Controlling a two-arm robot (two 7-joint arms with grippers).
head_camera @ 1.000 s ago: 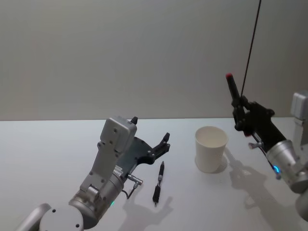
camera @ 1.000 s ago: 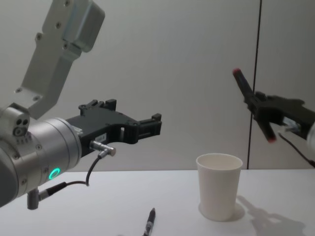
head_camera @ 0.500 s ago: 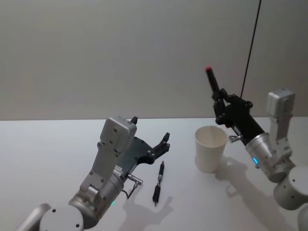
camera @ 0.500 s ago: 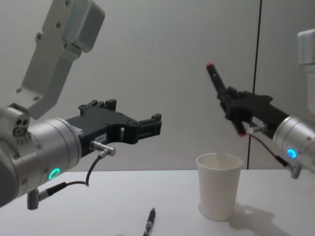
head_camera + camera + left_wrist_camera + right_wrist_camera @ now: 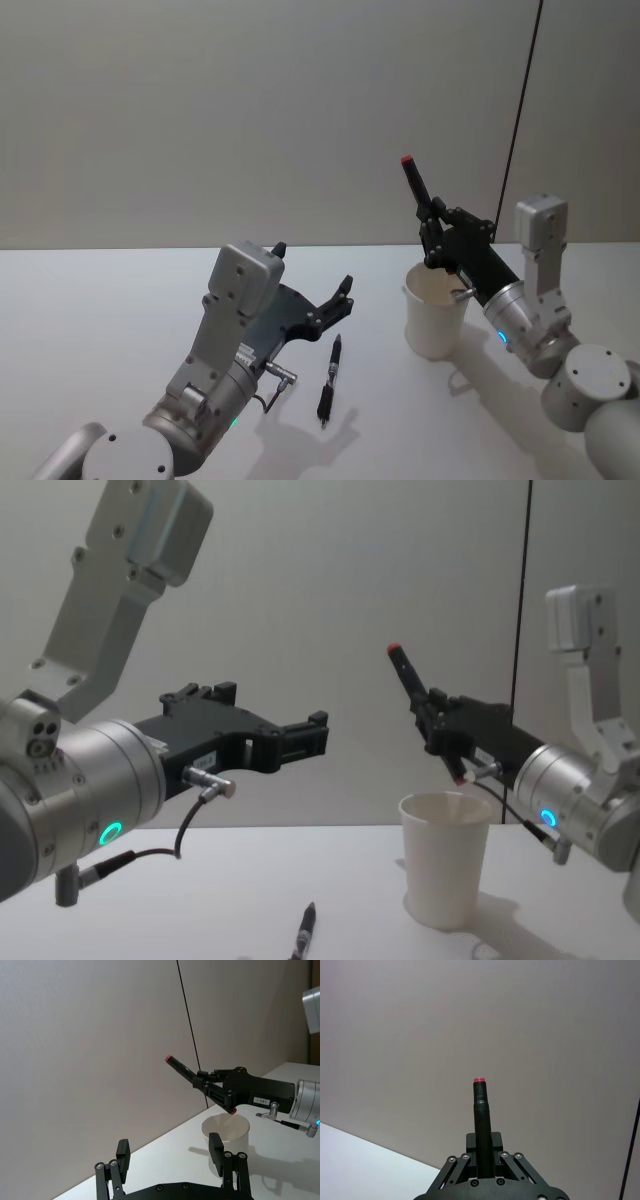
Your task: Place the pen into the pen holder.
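Note:
My right gripper [image 5: 433, 236] is shut on a black pen [image 5: 413, 188] with a red end cap. The pen tilts, red cap up, and its lower tip hangs just above the mouth of the pen holder [image 5: 435, 312], a white paper cup standing on the table. The chest view shows the same pen [image 5: 408, 676], gripper [image 5: 437, 723] and cup [image 5: 445, 865]. My left gripper [image 5: 313, 268] stays open above the table, left of the cup, with nothing between its fingers. A second black pen [image 5: 329, 379] lies flat on the table below it.
The white table [image 5: 120, 300] runs up to a plain grey wall. A thin black seam runs down the wall behind the right arm. The left arm's body [image 5: 90, 790] rises large at the left in the chest view.
The right arm has swung left and down, carrying the held pen from high at the right to just over the cup's mouth. The left arm and the pen on the table have not moved.

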